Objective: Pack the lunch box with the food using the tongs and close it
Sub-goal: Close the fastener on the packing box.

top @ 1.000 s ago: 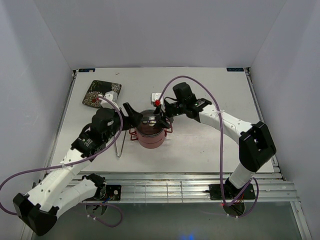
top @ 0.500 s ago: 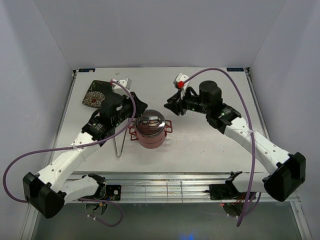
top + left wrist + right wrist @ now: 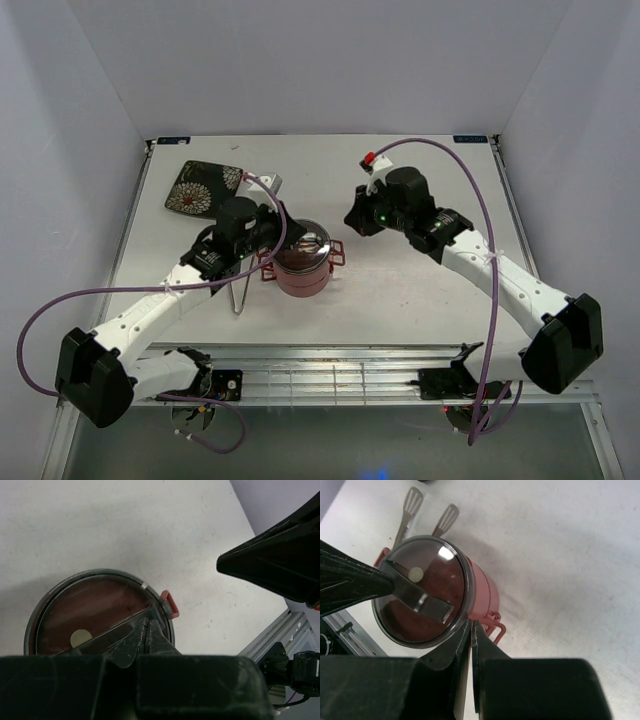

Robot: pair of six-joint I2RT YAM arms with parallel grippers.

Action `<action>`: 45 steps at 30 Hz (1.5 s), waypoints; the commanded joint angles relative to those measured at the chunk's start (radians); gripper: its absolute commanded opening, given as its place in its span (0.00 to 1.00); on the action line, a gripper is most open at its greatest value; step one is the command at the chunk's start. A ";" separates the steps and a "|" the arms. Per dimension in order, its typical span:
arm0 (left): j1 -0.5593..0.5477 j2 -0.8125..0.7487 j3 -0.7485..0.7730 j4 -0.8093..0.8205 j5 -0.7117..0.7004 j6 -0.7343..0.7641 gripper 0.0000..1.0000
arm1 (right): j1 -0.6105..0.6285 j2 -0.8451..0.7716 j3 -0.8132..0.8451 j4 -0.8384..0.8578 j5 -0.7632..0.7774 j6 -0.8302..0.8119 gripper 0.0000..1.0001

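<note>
The lunch box [image 3: 300, 272] stands stacked mid-table, dark red, with its clear lid [image 3: 304, 243] on top. My left gripper [image 3: 278, 228] hovers just left of the lid, shut and holding nothing; its tips [image 3: 146, 625] hang over the lid [image 3: 95, 605]. To the right of the box my right gripper [image 3: 352, 222] is also shut and empty, its tips [image 3: 471, 625] above the lid's rim and the red wall [image 3: 482, 595]. The silver tongs [image 3: 238, 300] lie on the table left of the box, and their flat ends [image 3: 412, 500] show in the right wrist view. No food is in view.
A dark patterned square plate [image 3: 205, 188] sits at the back left. White walls close in the table on three sides. An aluminium rail [image 3: 350, 365] runs along the near edge.
Both grippers were open at the lunch box's lid a second ago. The right one has since pulled back from the box, and both have shut empty. The lid stays on the box.
</note>
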 commanded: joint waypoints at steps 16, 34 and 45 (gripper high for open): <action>-0.005 -0.021 -0.169 0.112 -0.007 -0.015 0.04 | 0.048 0.049 0.058 -0.161 0.155 0.158 0.08; -0.005 -0.028 -0.210 0.118 -0.006 -0.012 0.04 | 0.160 0.262 -0.089 -0.079 0.219 0.272 0.08; -0.005 0.005 -0.227 0.181 -0.006 -0.015 0.02 | 0.140 0.368 -0.121 0.061 0.196 0.271 0.08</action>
